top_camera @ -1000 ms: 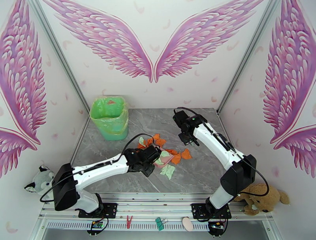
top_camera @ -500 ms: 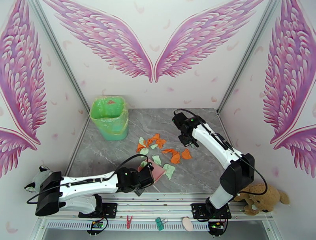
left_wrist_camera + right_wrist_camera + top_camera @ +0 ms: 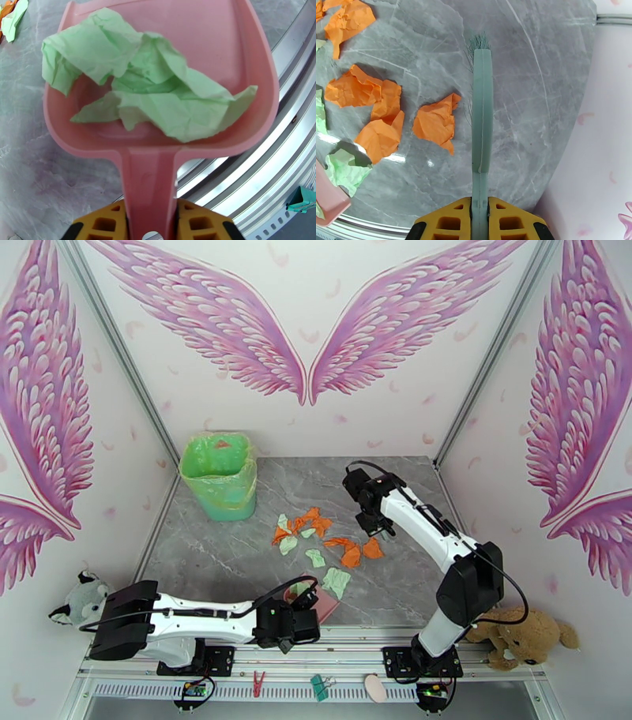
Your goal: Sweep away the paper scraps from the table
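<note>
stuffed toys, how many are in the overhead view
2. A grey stuffed toy sits off the table's left front corner; a brown stuffed toy lies off its right front corner. Others may be hidden.

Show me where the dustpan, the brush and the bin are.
dustpan (image 3: 221, 43), left wrist view, bare pink floor.
brush (image 3: 482, 118), right wrist view, green back.
bin (image 3: 221, 493), top external view, front wall.

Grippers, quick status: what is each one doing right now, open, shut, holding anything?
The left gripper is shut on the pink dustpan, with paper scraps in it.
The right gripper is shut on the green brush.
</note>
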You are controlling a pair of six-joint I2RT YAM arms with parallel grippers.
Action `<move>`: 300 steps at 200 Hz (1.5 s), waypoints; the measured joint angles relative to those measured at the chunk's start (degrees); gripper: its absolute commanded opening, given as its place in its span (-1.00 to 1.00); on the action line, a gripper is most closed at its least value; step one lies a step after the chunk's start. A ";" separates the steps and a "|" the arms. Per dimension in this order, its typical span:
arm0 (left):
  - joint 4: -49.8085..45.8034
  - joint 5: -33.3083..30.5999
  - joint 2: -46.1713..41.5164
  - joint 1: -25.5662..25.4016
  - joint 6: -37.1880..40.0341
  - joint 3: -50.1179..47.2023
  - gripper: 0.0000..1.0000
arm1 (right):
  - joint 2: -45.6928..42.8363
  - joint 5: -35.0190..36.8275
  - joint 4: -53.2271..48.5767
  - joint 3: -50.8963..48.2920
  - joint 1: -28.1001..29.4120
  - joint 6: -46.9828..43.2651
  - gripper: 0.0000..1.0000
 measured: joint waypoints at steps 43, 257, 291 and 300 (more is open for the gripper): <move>2.78 0.39 3.89 1.31 1.64 1.44 -1.00 | 2.10 -1.05 0.04 -1.20 0.57 0.57 -1.00; 13.05 5.86 10.49 16.61 11.93 6.58 -1.00 | 2.62 -11.63 1.29 -0.13 16.59 7.98 -1.00; 14.01 5.88 10.54 18.56 12.92 6.62 -1.00 | 2.62 -11.61 1.05 -0.13 17.81 7.89 -1.00; 14.19 5.88 10.69 18.86 13.16 6.73 -1.00 | 2.62 -11.58 1.05 -0.13 18.01 7.89 -1.00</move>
